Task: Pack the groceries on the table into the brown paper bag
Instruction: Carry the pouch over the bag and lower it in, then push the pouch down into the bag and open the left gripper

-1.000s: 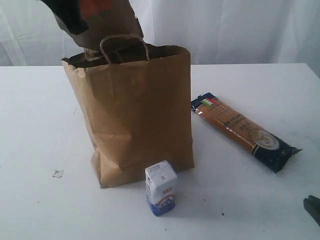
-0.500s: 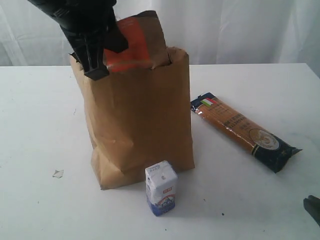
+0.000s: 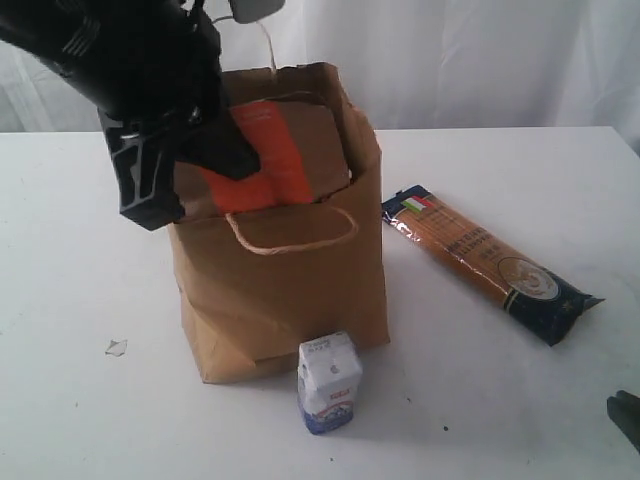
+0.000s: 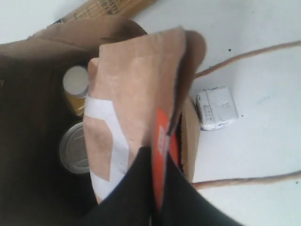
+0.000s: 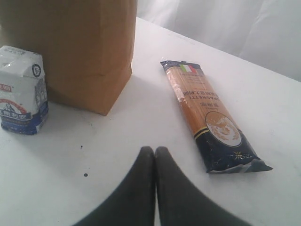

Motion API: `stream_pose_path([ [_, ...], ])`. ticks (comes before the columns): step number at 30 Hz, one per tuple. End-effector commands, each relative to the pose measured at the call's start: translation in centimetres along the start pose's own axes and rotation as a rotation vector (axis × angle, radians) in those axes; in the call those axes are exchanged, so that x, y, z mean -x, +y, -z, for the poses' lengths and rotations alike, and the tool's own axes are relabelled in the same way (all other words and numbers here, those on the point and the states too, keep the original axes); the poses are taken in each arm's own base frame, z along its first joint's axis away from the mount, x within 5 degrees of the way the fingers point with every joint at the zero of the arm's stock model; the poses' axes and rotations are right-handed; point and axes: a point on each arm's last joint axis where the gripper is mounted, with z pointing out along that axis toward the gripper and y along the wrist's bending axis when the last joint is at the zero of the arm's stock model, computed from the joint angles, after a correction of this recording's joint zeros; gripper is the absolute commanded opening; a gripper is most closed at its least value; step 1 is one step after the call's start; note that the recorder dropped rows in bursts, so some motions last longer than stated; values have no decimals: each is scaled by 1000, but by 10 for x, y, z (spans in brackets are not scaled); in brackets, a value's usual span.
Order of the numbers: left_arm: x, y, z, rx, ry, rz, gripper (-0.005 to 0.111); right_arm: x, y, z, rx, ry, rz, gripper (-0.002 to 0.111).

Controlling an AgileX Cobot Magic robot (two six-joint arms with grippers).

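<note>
The brown paper bag [image 3: 290, 290] stands open on the table [image 3: 80, 250]. My left gripper [image 3: 215, 150] is shut on the kraft pouch with the orange label [image 3: 265, 160], which is partly down in the bag's mouth. The left wrist view shows the fingers [image 4: 136, 188] pinching the pouch [image 4: 136, 94]. Below it in the bag are a yellow white-capped jar [image 4: 76, 82] and a round silvery top [image 4: 74, 148]. The white-blue carton [image 3: 330, 382] stands just in front of the bag. The spaghetti packet [image 3: 490, 262] lies to its right. My right gripper [image 5: 155, 150] is shut and empty, low over the table.
A small scrap [image 3: 116, 347] lies on the table left of the bag. One bag handle [image 3: 290, 235] hangs over the front face. A white curtain [image 3: 480, 60] closes the back. The right gripper's tip [image 3: 625, 415] shows at the front right corner.
My left gripper has come down and forward with the pouch, into the bag's mouth. The bag's top is pushed lower and its handle has flopped over the front. The right arm is still.
</note>
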Motion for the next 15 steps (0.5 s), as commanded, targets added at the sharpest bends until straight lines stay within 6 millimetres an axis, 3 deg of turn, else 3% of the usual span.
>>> stream_pose_path([
  [1, -3, 0, -9, 23, 5, -18, 0, 0, 0, 0, -10, -15, -8, 0],
  [7, -6, 7, -32, 18, 75, -3, 0, 0, 0, 0, -10, -15, -8, 0],
  [10, -5, 9, -33, 28, 59, -1, 17, 0, 0, 0, -10, -15, -8, 0],
  [15, -4, 8, -33, 24, 55, 35, 66, 0, 0, 0, -10, -15, -8, 0],
])
